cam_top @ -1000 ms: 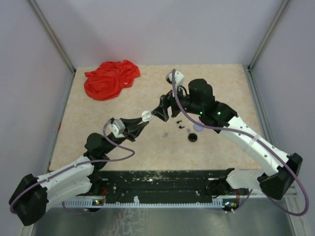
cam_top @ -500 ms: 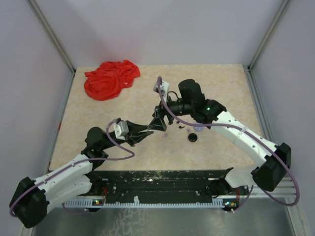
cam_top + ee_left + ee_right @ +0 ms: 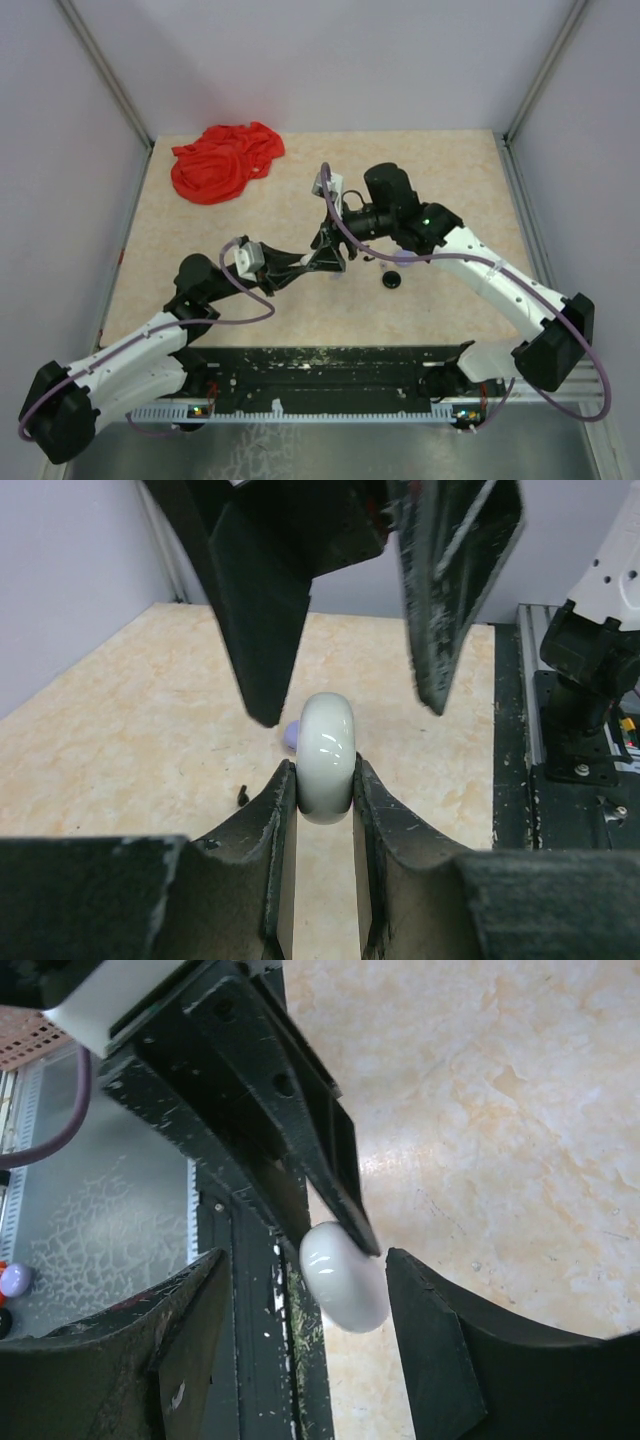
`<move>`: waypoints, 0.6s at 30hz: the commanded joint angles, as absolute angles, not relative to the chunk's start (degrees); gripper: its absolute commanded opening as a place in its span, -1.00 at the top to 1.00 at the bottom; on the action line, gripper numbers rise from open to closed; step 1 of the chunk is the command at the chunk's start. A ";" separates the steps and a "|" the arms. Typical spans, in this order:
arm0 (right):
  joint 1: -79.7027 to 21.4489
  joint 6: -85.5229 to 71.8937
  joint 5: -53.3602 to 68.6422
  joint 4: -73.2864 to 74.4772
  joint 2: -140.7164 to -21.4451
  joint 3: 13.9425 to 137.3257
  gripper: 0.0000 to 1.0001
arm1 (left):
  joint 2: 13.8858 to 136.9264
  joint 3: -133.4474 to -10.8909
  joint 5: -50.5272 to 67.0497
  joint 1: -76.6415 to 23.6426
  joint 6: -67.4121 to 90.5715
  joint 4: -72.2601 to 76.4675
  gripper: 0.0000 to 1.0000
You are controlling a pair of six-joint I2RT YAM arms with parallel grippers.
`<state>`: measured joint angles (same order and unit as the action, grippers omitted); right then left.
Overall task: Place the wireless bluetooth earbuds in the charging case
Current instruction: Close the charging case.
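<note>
My left gripper [image 3: 325, 772] is shut on a white round charging case [image 3: 327, 757], held edge-on above the table. In the top view the left gripper [image 3: 312, 262] meets my right gripper [image 3: 331, 256] at mid-table. In the right wrist view my right gripper [image 3: 305, 1260] is open, its fingers [image 3: 430, 1340] on either side of the white case [image 3: 345, 1276] without clamping it. A tiny black earbud [image 3: 241, 796] lies on the table below. A lavender piece [image 3: 291, 735] shows just behind the case. No earbud is held by either gripper.
A black round case [image 3: 391, 280] lies on the table right of the grippers, with small black bits [image 3: 371, 258] beside it. A red cloth [image 3: 224, 160] lies crumpled at the back left. The dark rail [image 3: 340, 365] runs along the near edge.
My right gripper has swung down and left to straddle the white case. My left gripper has moved a little right with the case still in it.
</note>
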<state>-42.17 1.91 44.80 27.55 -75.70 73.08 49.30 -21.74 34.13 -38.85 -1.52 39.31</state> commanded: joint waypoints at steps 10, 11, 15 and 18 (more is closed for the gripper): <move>-42.01 3.50 35.65 21.27 -65.48 67.94 -0.23 | 49.72 -23.35 33.71 -35.58 2.98 39.58 0.99; -41.85 3.78 34.09 20.24 -64.87 66.81 -0.22 | 49.75 -23.15 34.44 -35.11 3.70 40.05 0.99; -41.31 5.76 32.90 15.46 -63.29 62.46 -0.21 | 50.09 -23.33 39.52 -33.02 5.90 40.62 0.99; -41.31 7.48 33.33 12.89 -63.50 59.97 -0.22 | 49.95 -24.01 42.30 -32.53 5.63 39.02 0.99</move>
<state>-41.76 4.56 34.98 20.29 -64.73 62.19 50.13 -22.48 36.69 -33.30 4.01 38.17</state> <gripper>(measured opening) 0.606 0.291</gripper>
